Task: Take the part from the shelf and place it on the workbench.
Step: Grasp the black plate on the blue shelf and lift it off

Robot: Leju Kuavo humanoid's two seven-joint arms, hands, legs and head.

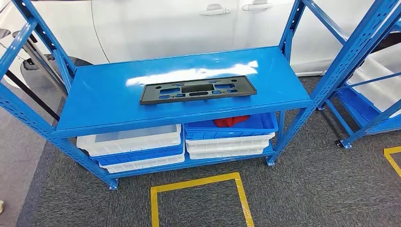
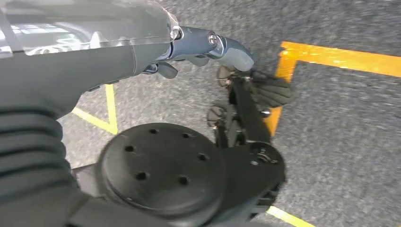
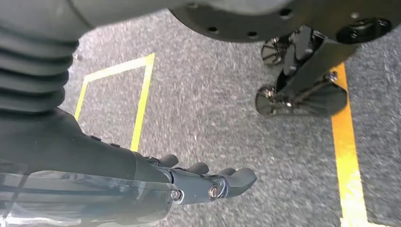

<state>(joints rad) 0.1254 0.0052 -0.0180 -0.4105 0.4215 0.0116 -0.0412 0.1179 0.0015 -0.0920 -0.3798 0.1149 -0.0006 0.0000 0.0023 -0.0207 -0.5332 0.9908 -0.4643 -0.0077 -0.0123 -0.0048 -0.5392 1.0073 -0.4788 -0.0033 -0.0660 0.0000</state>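
Head view: black part (image 1: 197,89) flat on blue shelf (image 1: 108,101); both hands empty.

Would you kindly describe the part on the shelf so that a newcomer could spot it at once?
Find the blue metal shelf in front of the white car. On its top board lies the part, a flat, dark, long rectangular plate. Unlike the white and blue trays stacked on the level below, it is black and pierced with cut-outs that show the blue board through them.
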